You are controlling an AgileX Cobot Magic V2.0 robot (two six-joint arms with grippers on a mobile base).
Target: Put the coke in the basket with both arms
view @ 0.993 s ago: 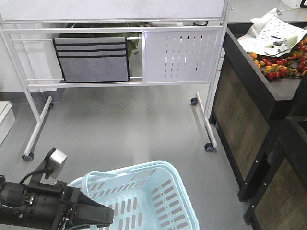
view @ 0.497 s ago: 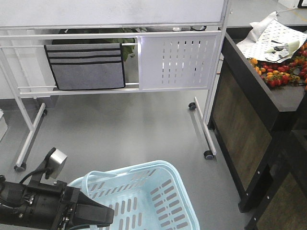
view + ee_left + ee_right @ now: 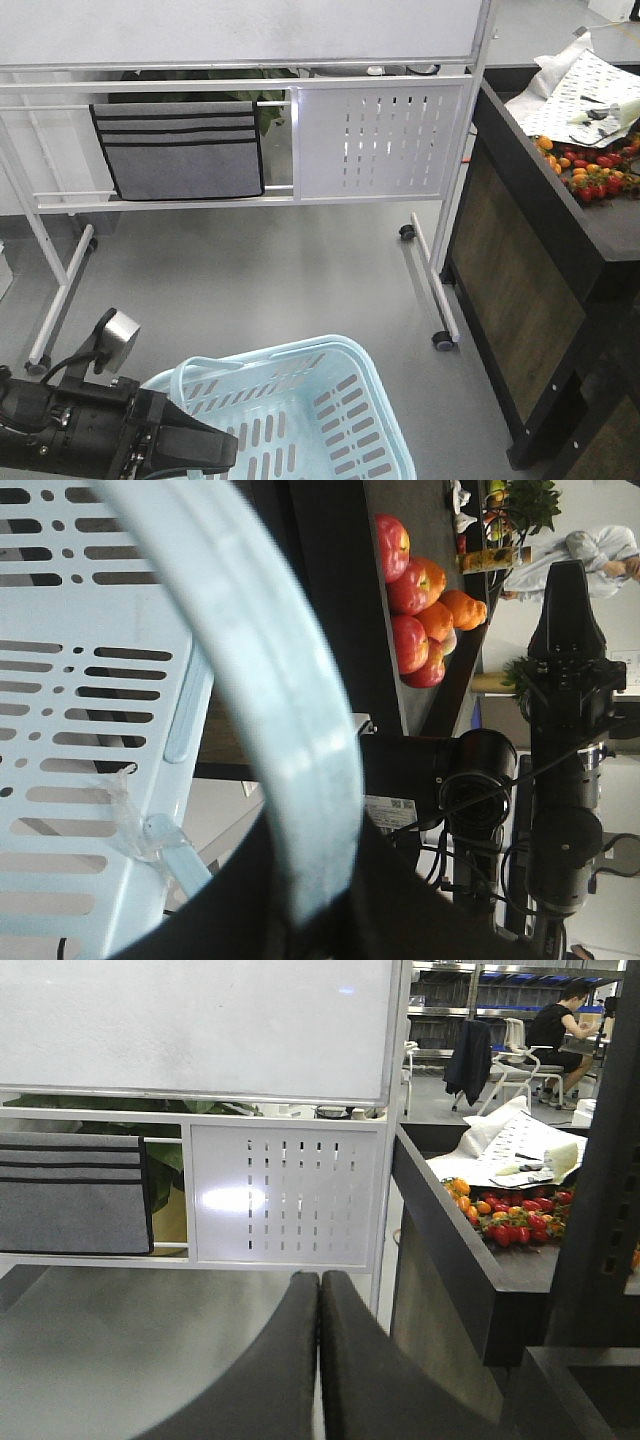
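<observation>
Two claws to report: I'm gripping with my left claw (image 3: 322, 925), clamped on the handle (image 3: 290, 730) of the pale blue basket (image 3: 268, 352) low ahead. My right claw (image 3: 319, 1360) is pressing its fingers together, empty. Beyond, a white rolling stand (image 3: 380, 130) is standing beside the dark desk (image 3: 560, 215) carrying tomatoes (image 3: 592, 176).

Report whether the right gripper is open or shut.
Shut. In the right wrist view the right gripper has its two black fingers pressed together with no gap, and nothing is held between them.
</observation>
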